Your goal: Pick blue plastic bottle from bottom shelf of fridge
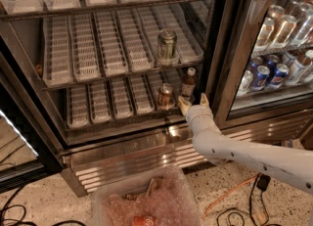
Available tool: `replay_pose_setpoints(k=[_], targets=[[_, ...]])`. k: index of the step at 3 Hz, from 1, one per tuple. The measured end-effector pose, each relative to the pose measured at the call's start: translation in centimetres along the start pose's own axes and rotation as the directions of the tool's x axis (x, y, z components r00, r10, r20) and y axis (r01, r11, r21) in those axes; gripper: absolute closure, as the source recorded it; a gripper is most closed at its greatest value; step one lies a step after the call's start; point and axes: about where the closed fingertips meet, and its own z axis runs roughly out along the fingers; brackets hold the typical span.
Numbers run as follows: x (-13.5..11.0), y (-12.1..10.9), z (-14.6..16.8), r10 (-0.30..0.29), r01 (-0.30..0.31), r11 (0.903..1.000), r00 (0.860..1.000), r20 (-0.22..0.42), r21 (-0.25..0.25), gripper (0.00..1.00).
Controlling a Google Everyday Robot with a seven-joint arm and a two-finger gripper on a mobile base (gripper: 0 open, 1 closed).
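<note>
I am looking down into an open display fridge (222,49) with a black frame and racks of white slotted trays. My arm reaches in from the lower right. Its gripper (193,103) sits at the front edge of the bottom shelf (112,100), at the right-hand end, with its two tan fingers (183,105) spread apart and holding nothing. I judge they are spread to straddle the blue plastic bottle (188,83), which stands upright just behind them at the front of the far-right lane, near the door frame. A copper-brown can (165,96) stands just beside the bottle, so the finger nearer the can must slip into the narrow gap between the two (I would watch for a nudge there). A taller green and silver can (167,46) stands on the rack above, out of the way. The bottle is small and slim, with a white screw cap, a dark, brownish-looking body and a pale label with reddish print. It rises a little above the can next to it. It looks light and easy to tip, so a grip around the middle of the body seems soundest to me.
</note>
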Motion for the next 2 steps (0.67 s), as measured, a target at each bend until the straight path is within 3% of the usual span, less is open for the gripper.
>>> replay_pose_setpoints(k=[1, 2], targets=[[0.2, 0.7, 0.5, -0.008, 0.008, 1.0000, 1.000, -0.011, -0.003, 0.33], [0.6, 2.3, 1.6, -0.036, 0.034, 0.9982, 0.999, -0.032, -0.049, 0.33]])
